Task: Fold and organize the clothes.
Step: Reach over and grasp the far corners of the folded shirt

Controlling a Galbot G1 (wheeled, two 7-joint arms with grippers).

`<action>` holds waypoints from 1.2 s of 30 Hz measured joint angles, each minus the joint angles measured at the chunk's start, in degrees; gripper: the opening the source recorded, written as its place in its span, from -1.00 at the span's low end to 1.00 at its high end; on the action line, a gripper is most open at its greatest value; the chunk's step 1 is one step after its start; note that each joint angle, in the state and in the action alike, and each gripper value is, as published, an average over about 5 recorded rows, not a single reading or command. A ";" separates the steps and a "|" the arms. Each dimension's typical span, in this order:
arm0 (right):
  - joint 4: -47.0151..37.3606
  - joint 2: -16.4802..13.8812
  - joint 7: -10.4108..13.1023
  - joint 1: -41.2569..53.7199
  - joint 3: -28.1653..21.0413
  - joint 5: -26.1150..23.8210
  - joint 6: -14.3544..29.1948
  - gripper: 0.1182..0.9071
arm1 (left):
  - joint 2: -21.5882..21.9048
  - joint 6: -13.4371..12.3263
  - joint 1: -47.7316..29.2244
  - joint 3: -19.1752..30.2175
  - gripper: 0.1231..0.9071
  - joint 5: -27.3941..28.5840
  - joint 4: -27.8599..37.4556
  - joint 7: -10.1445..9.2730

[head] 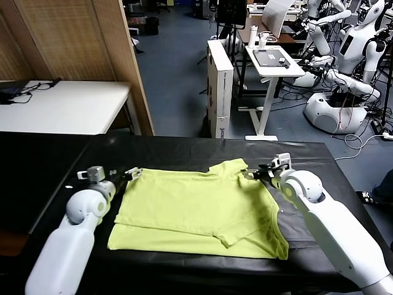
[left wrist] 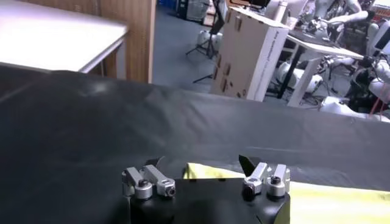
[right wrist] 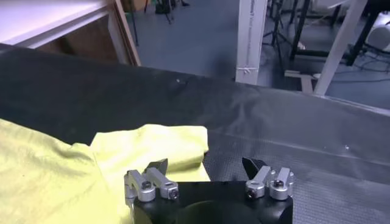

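Observation:
The clothes are one lime T-shirt [head: 196, 209], lying flat and partly folded on the black table [head: 184, 150]. My left gripper [head: 132, 174] is open at the shirt's far left corner. In the left wrist view that corner [left wrist: 207, 172] shows between the spread fingers of the left gripper [left wrist: 201, 164], which hold nothing. My right gripper [head: 255, 174] is open at the far right, beside the sleeve. In the right wrist view the sleeve [right wrist: 152, 146] lies under one side of the right gripper [right wrist: 205, 165], with bare table under the other side.
Behind the black table stand a white table [head: 61, 104], a wooden partition [head: 80, 43], a tall cardboard box [head: 220, 86] and a white stand table [head: 270, 58]. Other robots [head: 344, 61] are parked at the back right.

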 joint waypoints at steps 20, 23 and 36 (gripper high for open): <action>-1.20 0.08 -0.50 1.49 -0.43 0.55 0.15 0.46 | -0.02 -0.13 -0.53 0.71 1.00 1.21 1.42 0.61; -0.11 -0.38 -0.56 0.73 0.46 1.57 0.04 0.44 | -0.01 -0.04 -0.35 0.77 1.00 1.26 1.18 0.61; -0.54 -0.60 -1.51 -0.69 1.33 1.06 0.07 0.29 | 0.03 -0.08 0.10 0.78 1.00 1.69 1.04 0.71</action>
